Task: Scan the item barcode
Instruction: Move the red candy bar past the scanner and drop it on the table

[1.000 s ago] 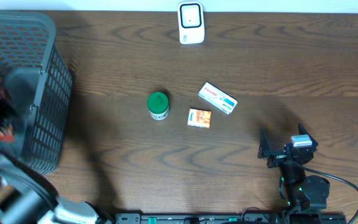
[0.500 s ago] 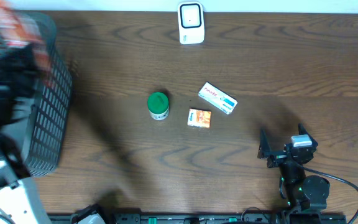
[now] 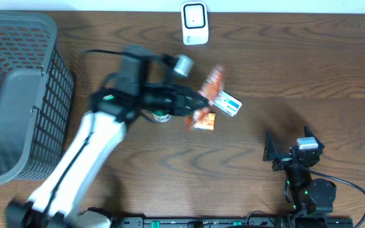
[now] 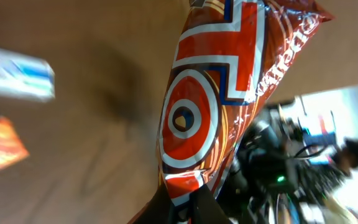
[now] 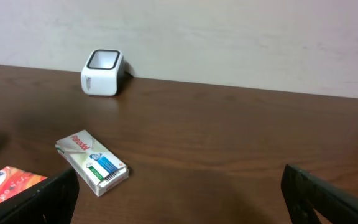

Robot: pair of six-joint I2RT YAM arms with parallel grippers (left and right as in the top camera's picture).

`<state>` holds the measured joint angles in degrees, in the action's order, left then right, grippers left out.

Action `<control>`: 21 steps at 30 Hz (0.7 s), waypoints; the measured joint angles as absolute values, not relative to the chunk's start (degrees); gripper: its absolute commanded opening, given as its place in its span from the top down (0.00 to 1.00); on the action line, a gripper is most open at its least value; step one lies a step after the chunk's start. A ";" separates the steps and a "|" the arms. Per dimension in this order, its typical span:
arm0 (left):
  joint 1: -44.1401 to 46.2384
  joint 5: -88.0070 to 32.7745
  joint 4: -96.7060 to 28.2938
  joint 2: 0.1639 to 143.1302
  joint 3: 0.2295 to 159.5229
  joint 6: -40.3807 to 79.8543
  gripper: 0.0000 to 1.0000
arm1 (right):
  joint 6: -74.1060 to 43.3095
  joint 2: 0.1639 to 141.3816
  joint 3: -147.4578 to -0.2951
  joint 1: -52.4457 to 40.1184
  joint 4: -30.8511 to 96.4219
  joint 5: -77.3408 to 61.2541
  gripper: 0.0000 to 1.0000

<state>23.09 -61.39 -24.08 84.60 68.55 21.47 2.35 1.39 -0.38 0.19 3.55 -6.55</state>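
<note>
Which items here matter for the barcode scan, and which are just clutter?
Job:
- orange foil snack packet
- left gripper, shut on it
- white boxy barcode scanner

Lying about:
- green-lidded jar
- white cardboard carton
- small orange box
- grey plastic mesh basket

A big grey basket (image 3: 51, 107) stands at the left edge of the brown wooden table (image 3: 309, 69). Its walls are full of little square holes. Near the middle of the table lies a white box (image 5: 92, 163) with red letters and blue and green marks. Close to it, nearer the front of the table, lies a small orange box (image 3: 203, 120). The two boxes do not touch. Behind the table there is a pale wall (image 5: 241, 37).
</note>
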 measured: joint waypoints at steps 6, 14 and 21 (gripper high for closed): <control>27.42 -71.26 -17.54 100.42 68.45 21.26 0.93 | 2.35 1.39 -0.38 0.19 3.55 -6.57 0.01; 27.49 -79.29 -15.14 106.00 68.25 27.09 0.18 | 2.35 1.39 -0.38 0.19 3.55 -6.55 0.01; 27.42 -80.40 -3.99 106.00 67.92 34.72 0.16 | 2.35 1.39 -0.38 0.19 3.55 -6.55 0.01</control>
<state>27.42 -80.40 -3.99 106.00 67.92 34.72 2.35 1.39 -0.38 0.19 3.55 -6.55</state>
